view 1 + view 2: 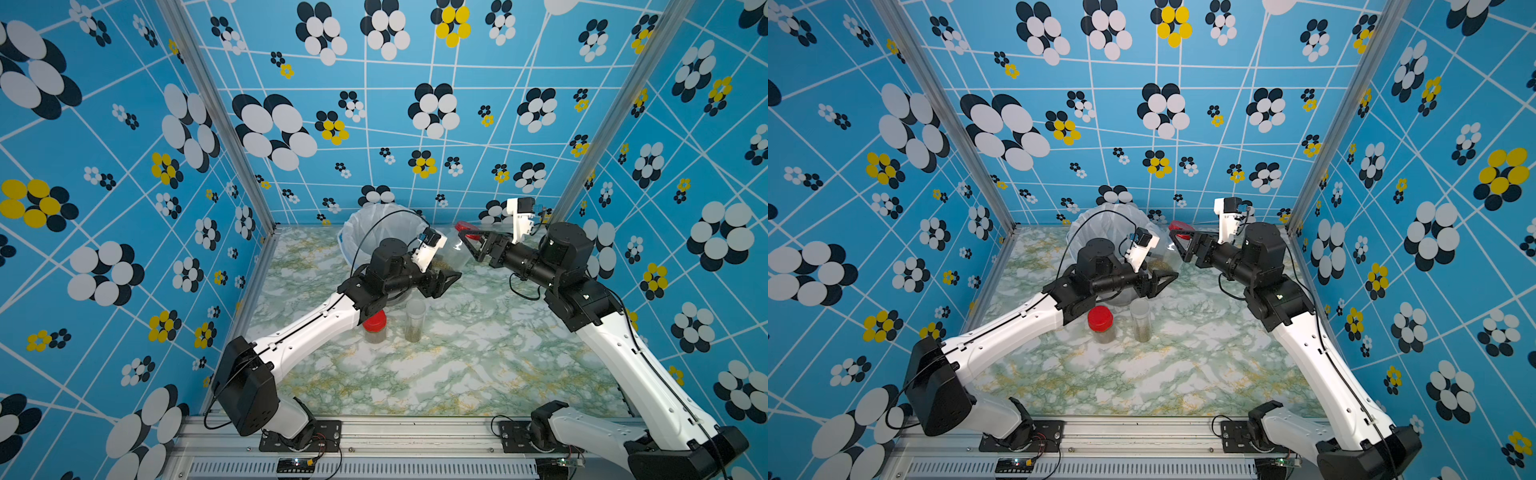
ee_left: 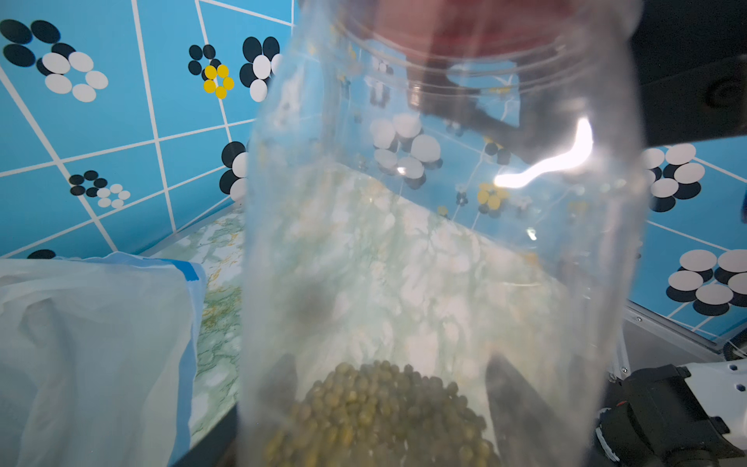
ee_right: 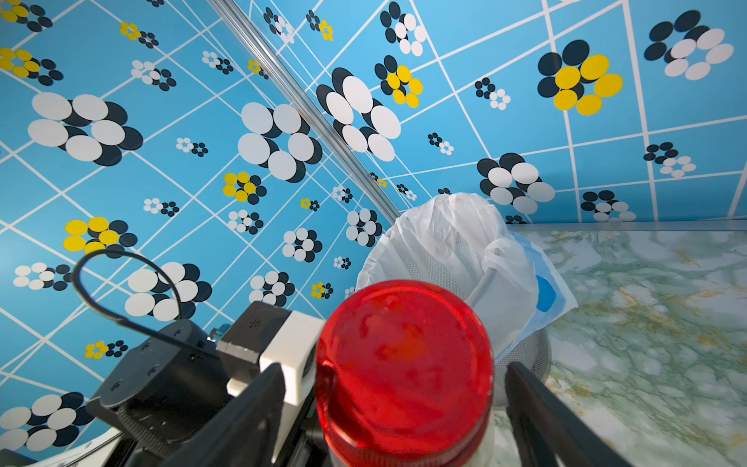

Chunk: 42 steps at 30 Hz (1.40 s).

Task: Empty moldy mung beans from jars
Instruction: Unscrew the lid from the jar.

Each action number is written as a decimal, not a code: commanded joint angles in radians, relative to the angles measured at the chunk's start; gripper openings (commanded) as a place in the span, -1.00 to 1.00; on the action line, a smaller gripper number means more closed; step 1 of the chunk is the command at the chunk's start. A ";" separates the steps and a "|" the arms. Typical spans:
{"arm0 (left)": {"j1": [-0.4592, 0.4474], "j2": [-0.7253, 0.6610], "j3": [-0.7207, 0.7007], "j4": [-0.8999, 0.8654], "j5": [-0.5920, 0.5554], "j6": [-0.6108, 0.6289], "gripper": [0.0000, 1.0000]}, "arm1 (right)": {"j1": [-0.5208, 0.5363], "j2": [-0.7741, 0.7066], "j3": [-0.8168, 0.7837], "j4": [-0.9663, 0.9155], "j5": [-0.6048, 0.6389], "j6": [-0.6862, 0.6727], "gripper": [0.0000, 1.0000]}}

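Moldy mung beans (image 2: 376, 412) heap olive-green at the base of the clear jar (image 2: 444, 242) that fills my left wrist feed. Its wall is pinched between the dark fingers (image 2: 509, 388) of the left gripper (image 1: 449, 277), which is clamped on it. In both top views I see that jar tilted in the air above the marble-patterned table (image 1: 457, 374), just beside the bucket (image 3: 529, 358) lined with a white bag (image 3: 444, 242), its mouth pointing toward the right arm. Its red lid (image 3: 404, 384) sits at the mouth, and the right gripper (image 1: 465, 237) straddles it with jaws spread. On my right wrist feed a sliver of background shows between the lid and each finger, so I read no grip there. Nearer the front, two more jars stand upright and close together on the table: a short red-lidded jar (image 1: 375, 328) beside the left forearm, and a taller lidless jar (image 1: 414, 320) with a thin olive layer of beans at its bottom.
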 commanded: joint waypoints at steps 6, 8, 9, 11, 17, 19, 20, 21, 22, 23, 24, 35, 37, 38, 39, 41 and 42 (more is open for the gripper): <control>-0.007 -0.002 -0.006 0.005 0.027 0.022 -0.11 | 0.007 0.015 0.039 -0.001 -0.022 -0.060 0.65; -0.008 -0.004 -0.007 -0.003 0.020 0.029 -0.11 | 0.008 0.012 0.031 0.010 -0.019 -0.055 0.64; -0.008 -0.005 -0.011 -0.006 0.016 0.032 -0.11 | 0.009 0.011 0.027 0.016 -0.021 -0.053 0.63; -0.008 -0.007 -0.015 -0.011 0.015 0.035 -0.11 | 0.008 0.011 0.022 0.025 -0.027 -0.051 0.62; -0.008 -0.011 -0.030 -0.008 0.011 0.031 -0.11 | 0.008 -0.002 -0.026 0.098 -0.068 -0.049 0.43; -0.005 -0.012 -0.031 -0.005 0.006 0.030 -0.11 | 0.008 -0.008 -0.034 0.104 -0.070 -0.052 0.42; -0.005 -0.015 -0.033 -0.001 0.005 0.030 -0.11 | 0.008 -0.010 -0.034 0.104 -0.071 -0.052 0.42; -0.003 -0.014 -0.032 0.001 0.006 0.030 -0.12 | 0.008 -0.010 -0.035 0.104 -0.077 -0.055 0.40; -0.001 -0.015 -0.032 0.004 0.009 0.030 -0.11 | 0.009 -0.010 -0.035 0.104 -0.083 -0.058 0.36; 0.000 -0.014 -0.032 0.007 0.014 0.029 -0.11 | 0.007 -0.011 -0.037 0.104 -0.089 -0.060 0.35; 0.002 -0.014 -0.032 0.010 0.021 0.026 -0.11 | 0.009 -0.014 -0.039 0.103 -0.091 -0.066 0.33; 0.051 -0.045 -0.078 0.042 0.095 0.020 -0.11 | 0.008 -0.022 -0.076 0.164 -0.203 -0.143 0.31; 0.064 -0.051 -0.090 0.063 0.124 0.014 -0.11 | 0.007 -0.017 -0.087 0.189 -0.241 -0.153 0.32; 0.070 -0.055 -0.095 0.070 0.131 0.011 -0.11 | 0.008 -0.016 -0.090 0.195 -0.250 -0.157 0.32; 0.076 -0.057 -0.099 0.074 0.141 0.010 -0.11 | 0.007 -0.015 -0.094 0.201 -0.260 -0.166 0.32; 0.085 -0.061 -0.100 0.070 0.162 0.013 -0.11 | 0.007 -0.011 -0.096 0.204 -0.277 -0.179 0.32; 0.090 -0.062 -0.100 0.065 0.177 0.019 -0.11 | 0.008 -0.009 -0.098 0.206 -0.292 -0.184 0.33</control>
